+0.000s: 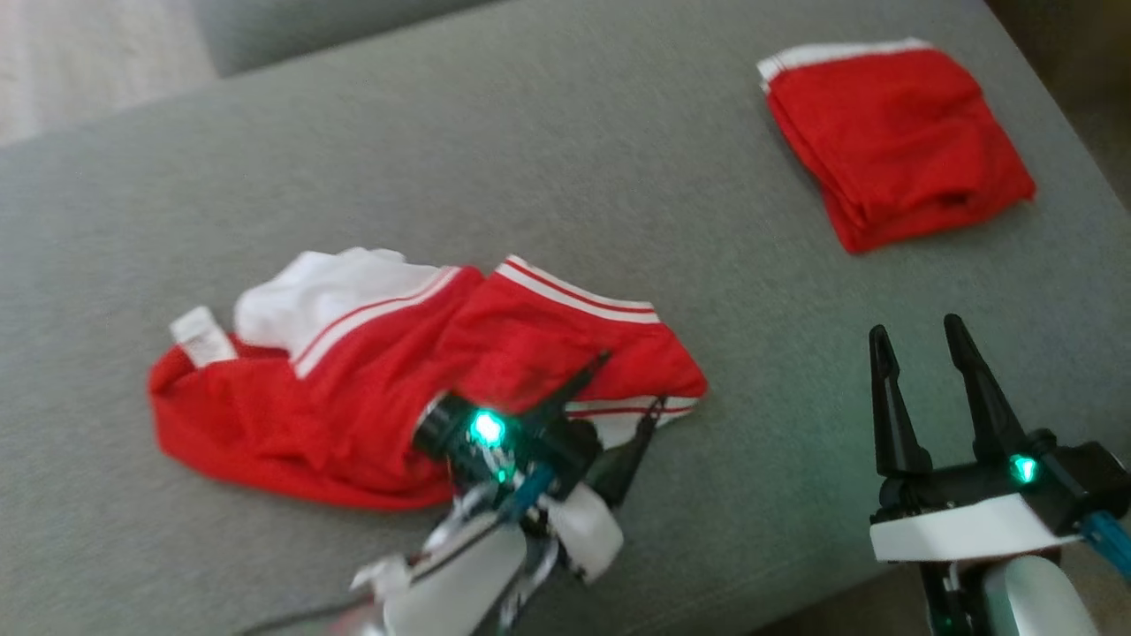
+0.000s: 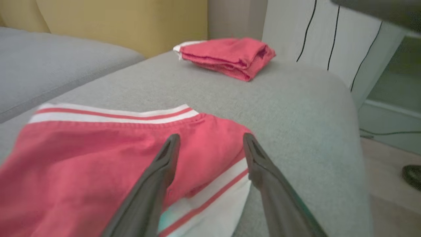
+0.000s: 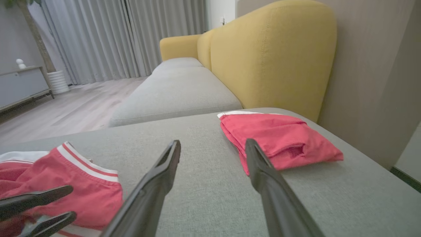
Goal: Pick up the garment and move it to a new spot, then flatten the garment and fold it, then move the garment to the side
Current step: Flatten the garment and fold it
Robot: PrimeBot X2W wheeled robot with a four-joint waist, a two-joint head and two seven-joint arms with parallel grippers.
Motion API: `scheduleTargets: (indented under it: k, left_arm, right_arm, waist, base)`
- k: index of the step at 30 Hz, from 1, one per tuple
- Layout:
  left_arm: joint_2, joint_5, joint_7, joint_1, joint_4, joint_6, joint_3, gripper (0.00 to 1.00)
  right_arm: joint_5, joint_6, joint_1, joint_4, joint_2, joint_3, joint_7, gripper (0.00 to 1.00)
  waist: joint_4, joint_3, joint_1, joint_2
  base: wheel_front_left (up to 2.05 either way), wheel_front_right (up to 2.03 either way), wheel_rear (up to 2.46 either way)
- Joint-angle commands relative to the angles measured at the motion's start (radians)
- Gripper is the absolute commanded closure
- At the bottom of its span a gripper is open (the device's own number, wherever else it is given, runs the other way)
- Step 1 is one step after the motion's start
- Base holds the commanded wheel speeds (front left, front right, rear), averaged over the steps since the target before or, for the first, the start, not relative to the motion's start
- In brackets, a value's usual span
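A crumpled red garment [image 1: 353, 397] with white striped bands lies on the grey cushion [image 1: 565, 177], left of centre. My left gripper [image 1: 632, 382] is open and hovers low over the garment's right end. In the left wrist view its fingers straddle the red cloth [image 2: 82, 158] near the striped hem, with nothing held between them. My right gripper [image 1: 915, 329] stands open above bare cushion at the lower right, apart from any cloth. The right wrist view shows the garment [image 3: 92, 191] at the lower left, with the left gripper [image 3: 72, 201] over it.
A second red garment [image 1: 892, 141], neatly folded, lies at the cushion's far right corner [image 3: 279, 141]. The cushion's edge drops off to the right of it and behind my right gripper. A yellow backrest [image 3: 269, 56] rises beyond, and more grey seat [image 3: 177, 92] stretches away.
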Motion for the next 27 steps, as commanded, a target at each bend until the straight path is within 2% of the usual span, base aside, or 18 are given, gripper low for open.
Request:
scheduleTargets:
  k: [1,5,6,7,12,18,23,24,27]
  left_arm:
    - [-0.007,-0.003,0.024,-0.075,0.014,0.020,-0.003,0.00]
    - [-0.007,-0.003,0.102,-0.166,0.121,0.050,-0.068,0.00]
    - [-0.007,-0.012,0.118,-0.179,0.138,0.044,-0.084,0.54]
    - [-0.007,-0.025,0.121,-0.190,0.146,0.041,-0.093,1.00]
    - [-0.007,-0.089,0.067,-0.239,0.128,0.017,-0.137,1.00]
    - [-0.007,-0.232,-0.006,-0.373,-0.002,-0.022,-0.138,1.00]
    - [-0.007,-0.313,-0.043,-0.578,-0.051,-0.030,-0.065,1.00]
    - [-0.007,-0.313,-0.043,-0.578,-0.051,-0.030,-0.065,1.00]
    - [-0.001,-0.340,-0.066,-0.685,-0.034,-0.031,0.018,1.00]
  right_arm:
    - [0.013,-0.001,-0.037,-0.032,-0.017,0.023,-0.004,0.00]
    - [0.023,-0.001,-0.053,-0.024,-0.015,0.030,-0.004,0.00]
    - [0.024,-0.001,-0.055,-0.022,-0.014,0.031,-0.004,0.00]
    - [0.025,-0.001,-0.056,-0.019,-0.014,0.031,-0.004,0.00]
    - [0.023,-0.001,-0.054,-0.008,-0.004,0.032,-0.004,0.00]
    - [0.013,-0.001,-0.033,-0.001,0.009,0.040,-0.004,0.00]
    - [-0.001,-0.001,0.003,0.003,0.014,0.043,-0.004,0.00]
    - [-0.001,-0.001,0.003,0.003,0.014,0.043,-0.004,0.00]
    - [-0.010,-0.001,0.028,0.001,0.015,0.037,-0.004,0.00]
  waist:
    - [-0.060,0.068,-0.0004,0.0000]
    - [-0.079,0.086,-0.0004,0.0000]
    - [-0.081,0.087,-0.0004,0.0000]
    - [-0.084,0.085,-0.0004,0.0000]
    - [-0.092,0.043,-0.0004,0.0000]
    - [-0.077,-0.048,-0.0004,0.0000]
    - [-0.043,-0.133,-0.0004,0.0000]
    - [-0.043,-0.133,-0.0004,0.0000]
    - [-0.014,-0.174,-0.0004,0.0000]
  base:
    - [0.00,0.00,0.00]
    - [0.00,0.00,0.00]
    - [0.00,0.00,0.00]
    - [0.00,0.00,0.00]
    - [0.00,0.00,0.00]
    - [0.00,0.00,0.00]
    - [0.00,0.00,0.00]
    - [0.00,0.00,0.00]
    - [0.00,0.00,0.00]
